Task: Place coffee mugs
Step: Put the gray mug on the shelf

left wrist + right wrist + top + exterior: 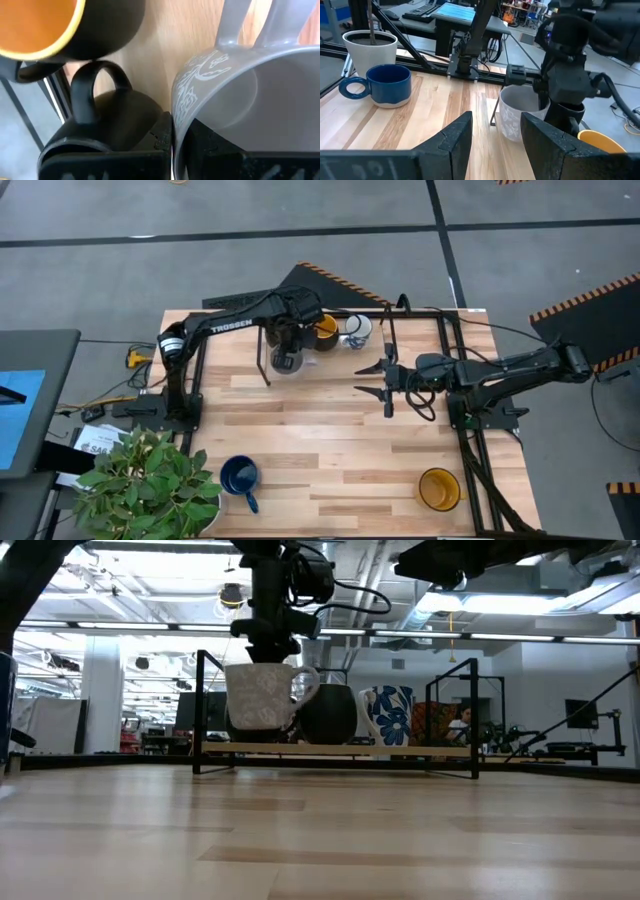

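Observation:
My left gripper (285,332) reaches over the far part of the table and is shut on a grey mug with a white pattern (258,695), seen from above as (285,360). Right beside it on the far side stands a black mug with an orange inside (322,330), and next to that a white mug with blue flowers (357,330). A dark blue mug (240,477) stands near the front left and a yellow mug (438,488) near the front right. My right gripper (495,145) hovers open over the table's middle right, pointing level toward the left, with nothing between its fingers. My left gripper holds the grey mug by its wall at the rim (175,130), to one side of the handle (255,25). One finger is inside the mug and one outside. The fingers come steeply from above. The mug hangs upright, lifted clear of the table.
A thin black metal frame (440,313) runs around the far part of the table where the black and flowered mugs stand. A potted plant (150,480) fills the near left corner beside the blue mug. Bare wood lies across the table's middle and front.

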